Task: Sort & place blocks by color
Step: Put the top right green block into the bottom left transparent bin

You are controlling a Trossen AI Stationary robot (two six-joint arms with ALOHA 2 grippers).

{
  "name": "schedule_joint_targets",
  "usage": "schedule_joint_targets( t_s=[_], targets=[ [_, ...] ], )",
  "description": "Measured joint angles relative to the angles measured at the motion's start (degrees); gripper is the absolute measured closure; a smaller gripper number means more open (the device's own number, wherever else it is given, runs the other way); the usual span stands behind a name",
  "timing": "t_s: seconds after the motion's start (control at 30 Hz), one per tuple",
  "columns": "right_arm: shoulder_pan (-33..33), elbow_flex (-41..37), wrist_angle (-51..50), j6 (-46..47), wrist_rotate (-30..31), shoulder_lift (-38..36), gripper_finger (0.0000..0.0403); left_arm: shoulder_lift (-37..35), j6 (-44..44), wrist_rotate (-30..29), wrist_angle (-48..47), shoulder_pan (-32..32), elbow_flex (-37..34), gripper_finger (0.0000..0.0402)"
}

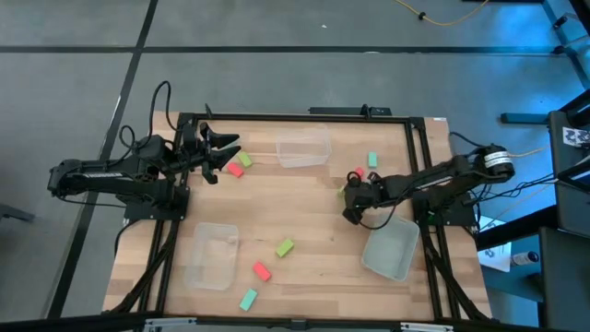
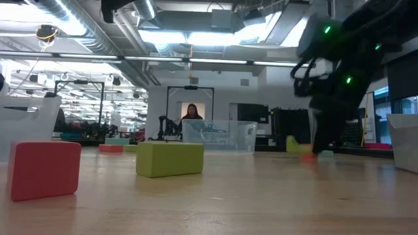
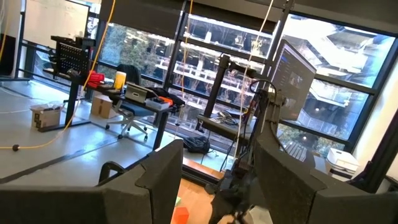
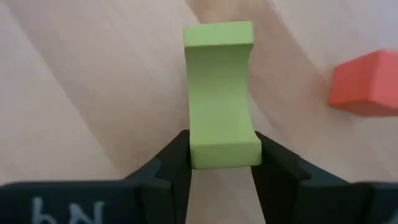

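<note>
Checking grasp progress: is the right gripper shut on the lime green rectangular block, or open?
Shut on it. In the right wrist view both dark fingers press the sides of the lime green rectangular block, on the wooden table.

On the table (image 1: 313,207), three blocks (image 1: 285,247) lie just right of the near-left tub (image 1: 211,255); another tub (image 1: 303,148) stands at the far edge
</note>
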Motion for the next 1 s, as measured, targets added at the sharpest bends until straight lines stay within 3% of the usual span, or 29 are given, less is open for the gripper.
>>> schedule_joint_targets(
  t_s=[0.13, 0.23, 0.37, 0.53, 0.73, 1.0],
  targets=[
    [1.4, -4.8, 2.3, 1.2, -0.3, -9.3, 0.027, 0.0, 0.0, 0.0, 0.0, 0.0, 0.0, 0.021],
    [2.3, -9.1, 9.7, 3.2, -1.5, -17.4, 0.027, 0.0, 0.0, 0.0, 0.0, 0.0, 0.0, 0.021],
    [3.0, -14.8, 29.6, 3.4, -2.8, -25.2, 0.027, 0.0, 0.0, 0.0, 0.0, 0.0, 0.0, 0.021],
    [2.4, -16.5, 51.4, -1.0, -2.7, -26.4, 0.027, 0.0, 0.0, 0.1, -0.1, 0.0, 0.0, 0.021],
    [1.3, -9.2, 52.9, -10.2, -4.6, -23.9, 0.027, 0.0, 0.0, 0.6, -0.1, 0.0, 0.0, 0.021],
    [0.9, -7.6, 54.0, -10.6, -7.4, -23.6, 0.027, 0.0, -0.9, 5.7, -0.1, 0.0, 0.0, 0.021]
  ],
)
